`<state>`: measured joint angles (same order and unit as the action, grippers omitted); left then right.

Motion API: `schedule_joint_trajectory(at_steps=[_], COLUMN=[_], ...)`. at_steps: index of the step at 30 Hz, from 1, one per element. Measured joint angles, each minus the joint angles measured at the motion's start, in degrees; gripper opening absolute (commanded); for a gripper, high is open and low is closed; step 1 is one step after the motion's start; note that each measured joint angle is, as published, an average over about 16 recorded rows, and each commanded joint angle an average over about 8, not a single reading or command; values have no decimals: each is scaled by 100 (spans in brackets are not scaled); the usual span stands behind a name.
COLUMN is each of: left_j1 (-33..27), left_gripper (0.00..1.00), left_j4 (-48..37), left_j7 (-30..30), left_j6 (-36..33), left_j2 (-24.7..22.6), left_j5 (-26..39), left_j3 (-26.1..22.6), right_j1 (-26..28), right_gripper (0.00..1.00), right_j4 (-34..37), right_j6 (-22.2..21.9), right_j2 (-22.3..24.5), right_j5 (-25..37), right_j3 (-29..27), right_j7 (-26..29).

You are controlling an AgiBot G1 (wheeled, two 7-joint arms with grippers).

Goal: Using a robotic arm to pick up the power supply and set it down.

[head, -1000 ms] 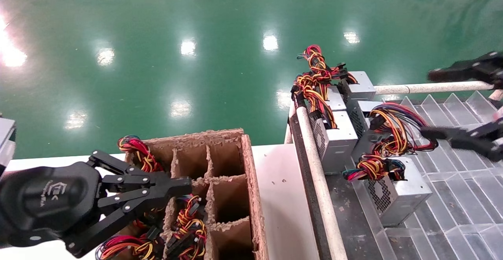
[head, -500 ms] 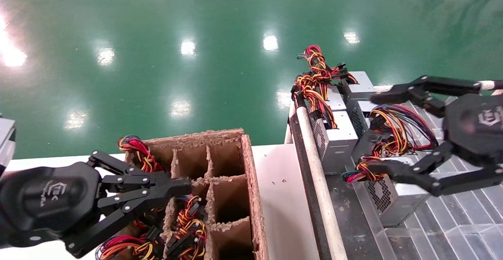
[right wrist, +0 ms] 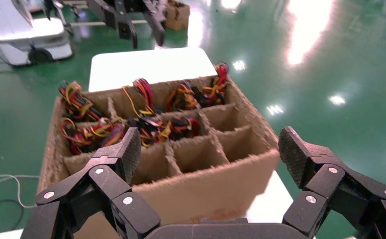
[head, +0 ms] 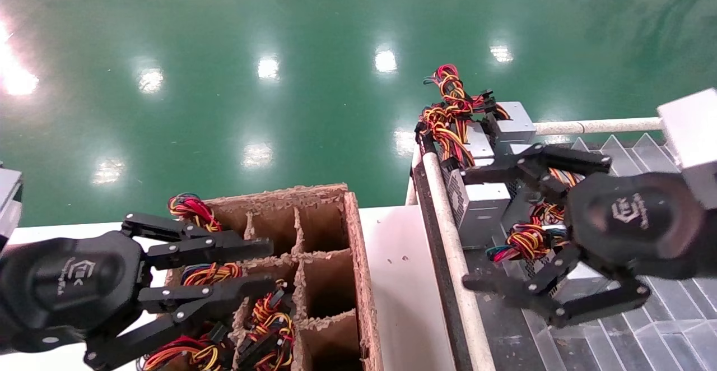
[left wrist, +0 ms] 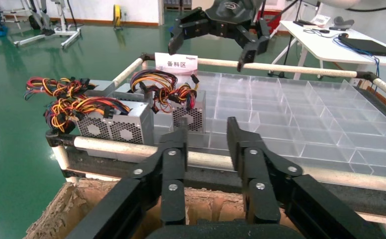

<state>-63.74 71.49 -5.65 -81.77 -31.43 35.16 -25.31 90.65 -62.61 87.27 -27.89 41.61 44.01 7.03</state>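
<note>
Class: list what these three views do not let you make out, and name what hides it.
1. Head view: the power supply is mostly hidden behind the right gripper.
2. Head view: the cardboard box is cut off by the bottom edge; the left gripper covers some compartments.
3. Left wrist view: the white sign is partly hidden behind the wires.

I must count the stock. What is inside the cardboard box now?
The cardboard box has dividers. Bundles of coloured wires fill the compartments on the robot's left; those on its right look empty. What lies under the wires is covered, and the left pincer hides part.
</note>
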Motion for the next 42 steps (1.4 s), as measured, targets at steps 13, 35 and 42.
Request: schedule_joint_trajectory(at_steps=[13,35,42], left_j1=[0,2,2], left_gripper=[100,100,100], left_j4=[0,-1,-1], left_j7=[0,0,0], left_j6=[0,1,1], left_j2=[0,1,1], left_j5=[0,0,0], left_j3=[0,1,1], right_j1=[-1457,-3081,-3021], right_gripper=[100,100,100], right_j4=[-549,-1154,-1134], right_j6=[-79,-169,-169], right_j2=[-357,-753,-739], right_j5=[13,26,26], right_j3=[-1402,-2963,-2906], right_j7=[187,390,385])
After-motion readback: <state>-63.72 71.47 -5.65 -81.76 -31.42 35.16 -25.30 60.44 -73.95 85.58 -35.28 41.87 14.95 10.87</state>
